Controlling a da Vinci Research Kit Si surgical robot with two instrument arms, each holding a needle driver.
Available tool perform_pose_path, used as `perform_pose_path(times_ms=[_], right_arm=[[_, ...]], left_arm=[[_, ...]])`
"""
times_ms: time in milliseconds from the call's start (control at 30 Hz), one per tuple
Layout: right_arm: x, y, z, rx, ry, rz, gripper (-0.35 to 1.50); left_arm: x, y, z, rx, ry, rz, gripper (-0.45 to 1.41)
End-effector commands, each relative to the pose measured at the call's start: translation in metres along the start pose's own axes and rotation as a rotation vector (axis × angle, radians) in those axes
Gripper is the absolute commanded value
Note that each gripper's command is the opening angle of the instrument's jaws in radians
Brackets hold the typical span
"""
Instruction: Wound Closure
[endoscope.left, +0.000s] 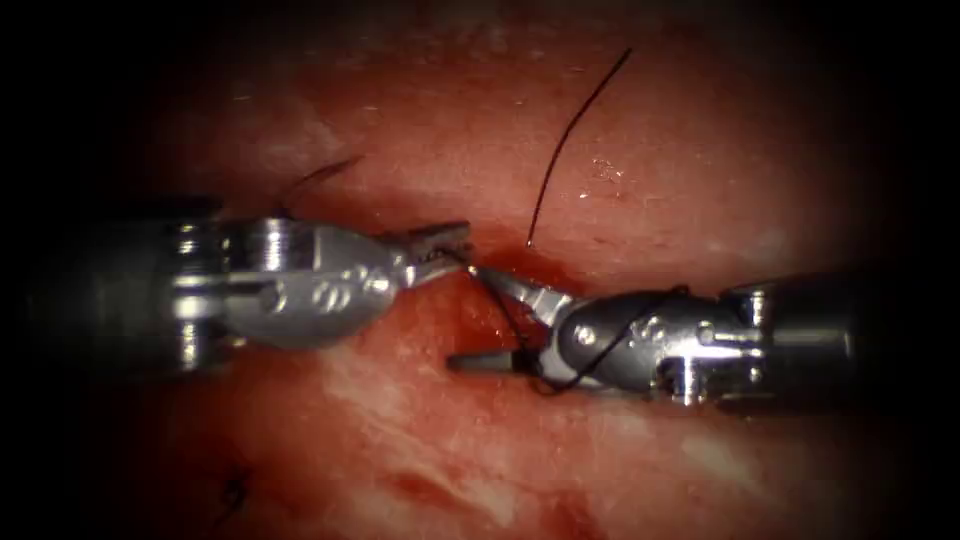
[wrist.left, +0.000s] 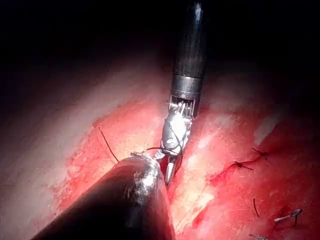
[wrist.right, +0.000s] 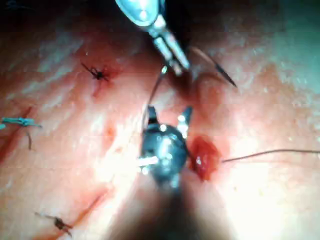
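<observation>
Steel, bright and wet-looking, meets over the cut in the red-pink pork tissue (endoscope.left: 700, 170): the left arm's silver needle-driver tool (endoscope.left: 440, 248) comes in from the tissue's left edge and the right arm's silver needle-driver tool (endoscope.left: 485, 318) from its right edge. The dark thin suture thread (endoscope.left: 570, 130) rises from the tissue toward its far edge, and more of it is looped around the right tool's wrist, running on to the left tool's tip.

The risk, as I judge it, lies in that wrap. If either tool draws away unevenly, the loop could slide off the right tool's open jaws, or it could bind on the wrist and drag at the tissue where the thread enters. The thread could also slip from the left tool's tip, since only a short length seems caught there.

The left tool's jaws are closed, apparently pinching the thread at their tip. The right tool's jaws stand well apart and grip nothing; the thread only lies wound around it. A pool of red fluid (endoscope.left: 535, 262) sits at the cut between the tools. I can make out the curved needle by the left tool.
</observation>
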Motion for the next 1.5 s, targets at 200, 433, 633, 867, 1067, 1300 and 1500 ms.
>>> perform_pose_path(times_ms=[200, 433, 633, 867, 1067, 1300, 1500], right_arm=[[0.0003, -0.0012, 0.0005, 0.046, 0.055, -0.027, 0.56], [0.0006, -0.0009, 0.0005, 0.057, 0.126, -0.036, 0.51], [0.0015, 0.0004, -0.0005, 0.027, 0.268, -0.021, 0.44], [0.0018, 0.0021, -0.002, -0.039, 0.365, 0.005, 0.37], [0.001, 0.0033, -0.0021, -0.11, 0.351, 0.024, 0.36], [-0.0003, 0.004, -0.0018, -0.129, 0.272, 0.195, 0.32], [-0.0011, 0.0041, -0.0014, -0.174, 0.196, 0.333, 0.36]], left_arm=[[-0.0013, 0.0008, 0.0052, -0.003, -0.023, 0.021, -0.45], [-0.0037, 0.0023, 0.0093, -0.024, -0.063, 0.05, -0.45], [-0.0054, 0.0038, 0.0108, -0.039, -0.078, 0.072, -0.45], [-0.0056, 0.0046, 0.0096, -0.049, -0.068, 0.075, -0.45], [-0.005, 0.0064, 0.0084, -0.059, -0.047, 0.08, -0.45], [-0.0043, 0.0077, 0.007, -0.061, -0.041, 0.084, -0.45], [-0.0037, 0.0088, 0.0061, -0.061, -0.038, 0.092, -0.45]])
